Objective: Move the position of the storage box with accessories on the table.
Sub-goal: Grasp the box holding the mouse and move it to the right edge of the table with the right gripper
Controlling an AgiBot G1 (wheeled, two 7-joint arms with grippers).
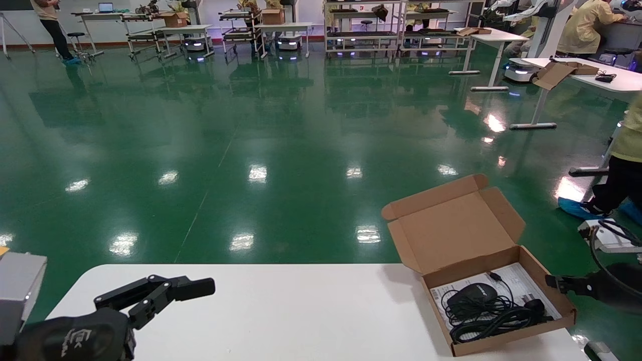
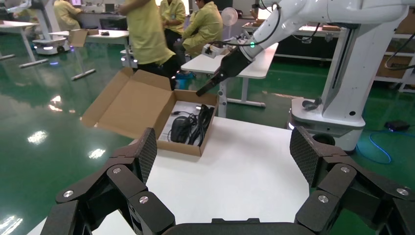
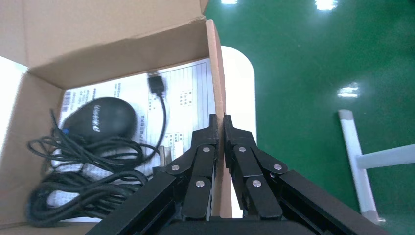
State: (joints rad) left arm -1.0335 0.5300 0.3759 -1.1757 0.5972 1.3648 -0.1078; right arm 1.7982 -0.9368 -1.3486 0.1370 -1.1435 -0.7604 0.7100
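Note:
The brown cardboard storage box (image 1: 511,338) sits open on the white table (image 1: 301,311) at its far right corner, with the lid flap leaning back. Inside lie a black mouse (image 1: 471,296), its coiled black cable (image 1: 494,321) and a white leaflet (image 1: 521,281). My right gripper (image 1: 551,282) is shut on the box's right side wall (image 3: 217,73), one finger inside and one outside (image 3: 219,120). The mouse (image 3: 98,120) and leaflet (image 3: 188,93) show beside it. My left gripper (image 1: 180,288) is open and empty over the table's left front (image 2: 225,152), far from the box (image 2: 178,147).
The box stands close to the table's right and far edges, with green floor beyond. A person's legs in blue shoe covers (image 1: 577,208) stand at the right, next to a white device (image 1: 609,235). White desks and racks are far off.

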